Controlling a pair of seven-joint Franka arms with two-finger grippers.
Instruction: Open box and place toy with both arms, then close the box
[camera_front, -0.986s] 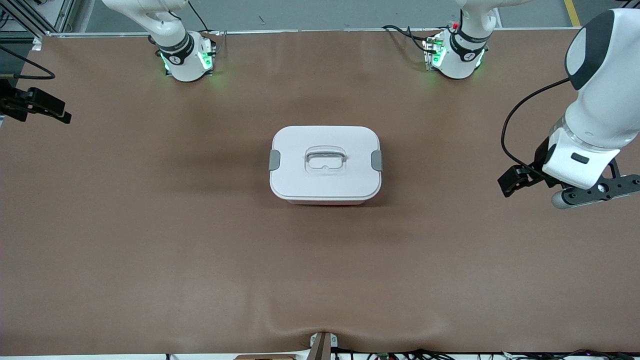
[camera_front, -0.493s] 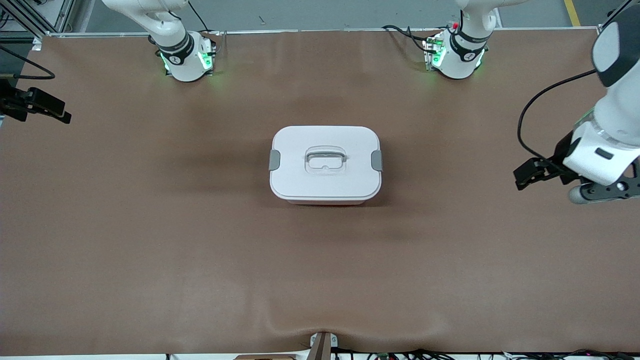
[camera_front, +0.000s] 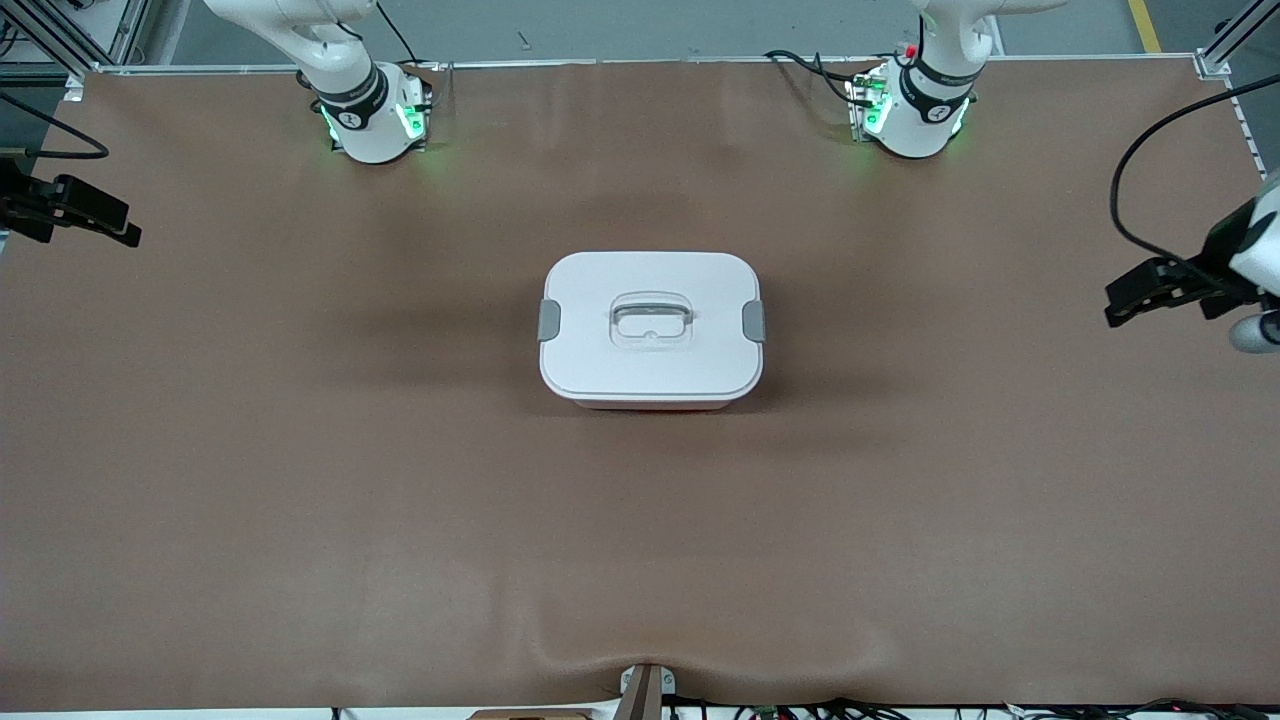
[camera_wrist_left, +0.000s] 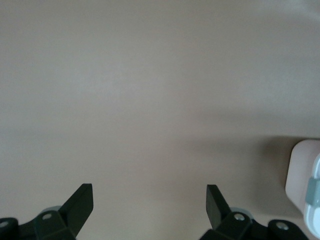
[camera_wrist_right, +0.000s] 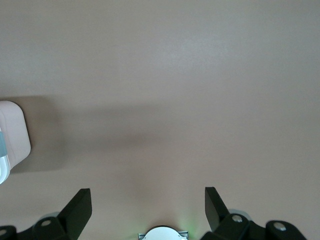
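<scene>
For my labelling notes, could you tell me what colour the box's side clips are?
Grey; the clips show best in the front view.

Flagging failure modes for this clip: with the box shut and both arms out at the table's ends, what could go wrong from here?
1. The box is latched by both grey clips; lifting the lid before they are freed could drag the whole box.
2. No toy shows in any view, so placing may stall.
3. The left gripper and right gripper, both open, are over bare table, away from the box.

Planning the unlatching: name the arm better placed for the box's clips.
Left, marginally: the open left gripper is over the table in line with the box's grey clip; the open right gripper sits more offset.
</scene>
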